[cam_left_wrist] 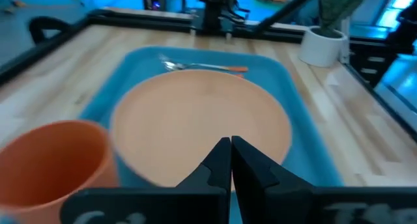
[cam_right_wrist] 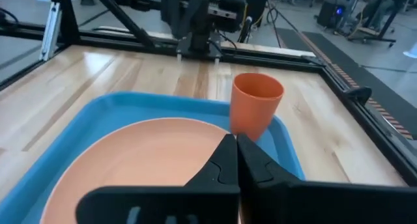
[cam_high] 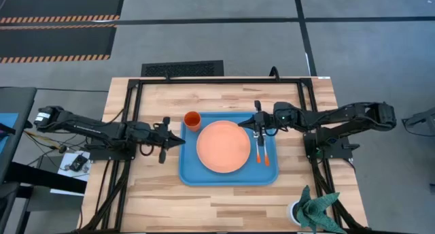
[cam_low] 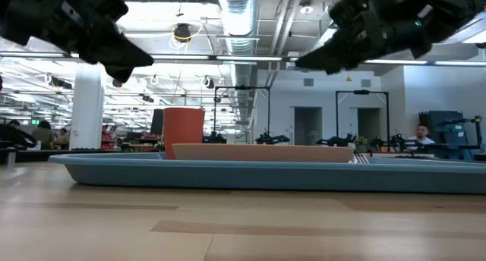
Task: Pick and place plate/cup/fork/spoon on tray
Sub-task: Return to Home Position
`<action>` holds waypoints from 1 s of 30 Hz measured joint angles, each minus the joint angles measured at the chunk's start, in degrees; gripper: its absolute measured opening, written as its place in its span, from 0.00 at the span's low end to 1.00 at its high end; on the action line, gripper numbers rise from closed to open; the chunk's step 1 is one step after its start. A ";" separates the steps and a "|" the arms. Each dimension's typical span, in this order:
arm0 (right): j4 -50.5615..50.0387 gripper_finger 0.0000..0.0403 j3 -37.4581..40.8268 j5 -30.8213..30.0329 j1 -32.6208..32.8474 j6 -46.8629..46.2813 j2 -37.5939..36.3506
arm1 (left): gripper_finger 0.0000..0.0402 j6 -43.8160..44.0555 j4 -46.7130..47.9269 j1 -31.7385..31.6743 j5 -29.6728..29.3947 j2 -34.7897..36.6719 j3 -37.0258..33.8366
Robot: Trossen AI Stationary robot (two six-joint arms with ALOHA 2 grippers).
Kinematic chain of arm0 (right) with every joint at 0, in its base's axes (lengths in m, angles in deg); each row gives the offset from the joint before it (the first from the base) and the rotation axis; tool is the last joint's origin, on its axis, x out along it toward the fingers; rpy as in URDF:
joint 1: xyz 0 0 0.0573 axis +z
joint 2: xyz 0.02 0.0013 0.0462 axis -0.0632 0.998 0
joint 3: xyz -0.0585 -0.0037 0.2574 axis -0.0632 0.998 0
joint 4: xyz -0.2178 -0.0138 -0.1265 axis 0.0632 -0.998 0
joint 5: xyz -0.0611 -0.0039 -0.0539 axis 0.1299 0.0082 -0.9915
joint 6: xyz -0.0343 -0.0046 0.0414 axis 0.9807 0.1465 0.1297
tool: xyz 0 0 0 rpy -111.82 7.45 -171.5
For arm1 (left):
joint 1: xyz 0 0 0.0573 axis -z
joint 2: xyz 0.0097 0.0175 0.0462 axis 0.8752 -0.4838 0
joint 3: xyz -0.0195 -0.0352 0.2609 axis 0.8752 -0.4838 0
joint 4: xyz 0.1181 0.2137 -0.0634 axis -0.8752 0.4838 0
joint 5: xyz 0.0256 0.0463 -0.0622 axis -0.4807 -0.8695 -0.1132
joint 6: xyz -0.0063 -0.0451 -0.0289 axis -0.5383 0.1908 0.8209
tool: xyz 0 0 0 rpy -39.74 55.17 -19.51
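Item: tray (cam_high: 228, 179), blue, loaded.
- Plate (cam_high: 223, 146): flat at tray centre.
- Cup (cam_high: 192, 119): upright in the tray's far-left corner.
- Orange-handled cutlery (cam_high: 262, 151): along the tray's right side, beside the plate; fork and spoon not distinguishable.
- Left gripper (cam_high: 179, 141): just off the tray's left rim, fingers pressed together, empty.
- Right gripper (cam_high: 245, 122): over the tray's far-right part, fingers together, empty.

Handling: judged complete. Raise the right arm clear of the cutlery before retracting it.

Markings: none legible.

Was a robotics lab in a large open industrial hall. Showed exposed ceiling ducts (cam_low: 241, 11) and strip lights (cam_low: 190, 58) overhead, grey floor (cam_high: 224, 37) with hazard-striped mats (cam_high: 58, 20), a black-framed wooden workbench (cam_high: 224, 200), further black frames (cam_low: 241, 88) and a person (cam_low: 422, 132) behind.
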 joint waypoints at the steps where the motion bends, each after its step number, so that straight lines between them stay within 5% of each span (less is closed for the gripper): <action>1: 1.32 0.00 1.40 0.57 -0.48 -0.54 -0.72 | 0.00 -0.45 0.07 -1.17 0.54 1.17 -0.79; 9: 7.71 0.00 14.03 0.70 -4.04 -5.12 -12.79 | 0.00 -1.16 -0.31 -12.46 8.93 8.72 -6.86; 19: 4.95 0.00 25.83 -16.86 0.36 -5.81 -32.92 | 0.00 0.72 0.18 -20.55 10.98 21.02 -14.02; 30: -16.06 0.01 26.30 -27.29 7.33 -6.28 -52.34 | 0.00 -2.31 10.36 -24.41 9.40 37.32 -14.25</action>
